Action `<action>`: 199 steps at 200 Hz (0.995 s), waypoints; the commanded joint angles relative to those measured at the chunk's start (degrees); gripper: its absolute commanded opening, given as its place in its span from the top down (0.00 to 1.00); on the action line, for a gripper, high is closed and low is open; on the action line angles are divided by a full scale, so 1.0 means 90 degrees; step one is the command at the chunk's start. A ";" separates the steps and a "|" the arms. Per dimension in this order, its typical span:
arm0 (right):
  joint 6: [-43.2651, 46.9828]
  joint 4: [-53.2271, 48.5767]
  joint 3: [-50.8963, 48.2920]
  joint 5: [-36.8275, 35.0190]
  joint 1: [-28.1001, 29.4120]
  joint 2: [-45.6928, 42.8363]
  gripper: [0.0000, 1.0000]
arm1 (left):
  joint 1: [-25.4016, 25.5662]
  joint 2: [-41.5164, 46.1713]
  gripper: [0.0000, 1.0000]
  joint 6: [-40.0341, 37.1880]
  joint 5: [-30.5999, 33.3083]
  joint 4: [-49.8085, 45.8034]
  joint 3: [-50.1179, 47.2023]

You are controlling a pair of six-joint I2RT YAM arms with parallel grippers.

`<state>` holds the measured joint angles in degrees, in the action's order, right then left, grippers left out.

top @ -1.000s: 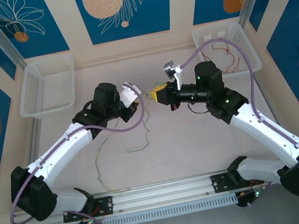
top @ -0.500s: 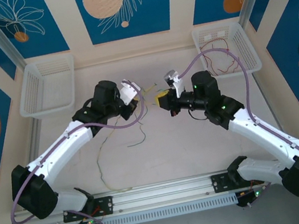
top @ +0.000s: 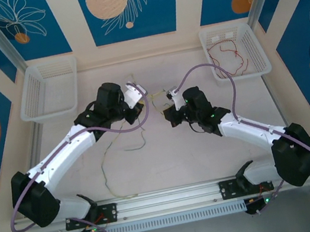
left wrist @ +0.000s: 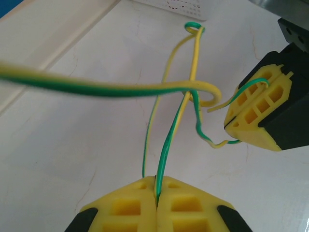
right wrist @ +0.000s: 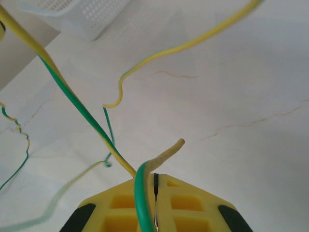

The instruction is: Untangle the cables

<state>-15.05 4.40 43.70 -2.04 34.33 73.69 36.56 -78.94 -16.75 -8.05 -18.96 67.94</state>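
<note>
- Far left, the left basket (top: 52,114) sits at the worktop's (top: 175,160) back corner.
- The left pincer (left wrist: 157,191) is mid-worktop with its yellow pads pressed tight together, nipping a strand of the green-and-yellow cables (left wrist: 176,121) right at the tips.
- Between the pincers those cables lift off the surface. They are thin and kinked, crossing in a loose loop, and slack ends squiggle on the worktop near the left arm.
- The right pincer (right wrist: 155,186), just beside the left one, is clamped closed on another striped strand, with a short end poking out.
- Far right, the red cable (top: 232,57) lies curled in the right basket (top: 238,76).
</note>
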 commanded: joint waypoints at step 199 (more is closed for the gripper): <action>0.0068 -0.3369 0.2968 0.0864 -0.0857 -0.1874 0.20 | 0.0034 0.0431 1.00 -0.0062 -0.0235 0.0081 -0.0162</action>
<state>-13.47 -18.98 63.88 1.74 27.57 53.98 36.56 -76.53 -16.62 -8.56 -18.90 67.11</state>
